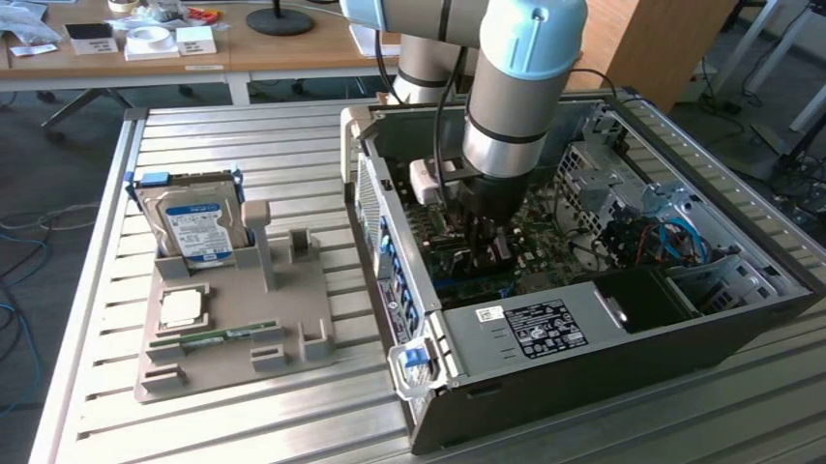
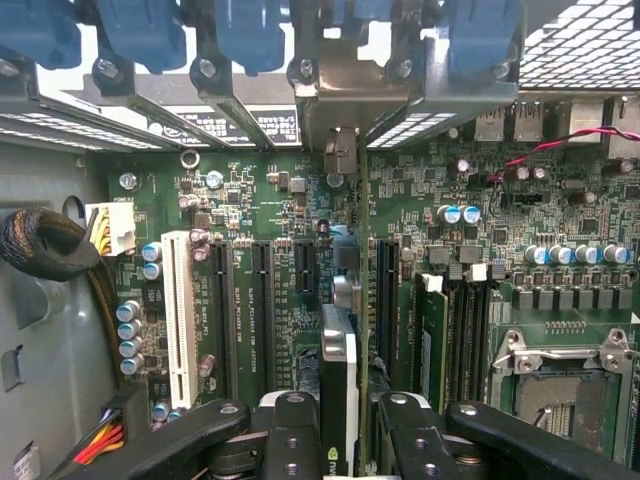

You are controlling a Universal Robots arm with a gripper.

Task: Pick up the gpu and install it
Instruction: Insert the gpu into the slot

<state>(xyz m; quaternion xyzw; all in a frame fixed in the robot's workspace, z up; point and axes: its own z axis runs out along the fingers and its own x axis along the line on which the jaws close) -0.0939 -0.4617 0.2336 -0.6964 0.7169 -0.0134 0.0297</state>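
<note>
Gripper (image 2: pixel 342 440) clamps the upright gpu (image 2: pixel 338 385) between its fingers, low over the motherboard (image 2: pixel 270 200) slots.

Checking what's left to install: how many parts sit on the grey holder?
3: a hard drive upright at the far end, a processor chip in the middle, a memory stick flat at the near end.

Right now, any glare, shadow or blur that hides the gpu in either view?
Exterior view: daylight glares off the slatted table; the case interior is shadowed, and the arm hides the gpu. Wrist view: gripper shut on the gpu, both soft at close range; motherboard evenly lit and sharp; bright blowout through the rear vents.
</note>
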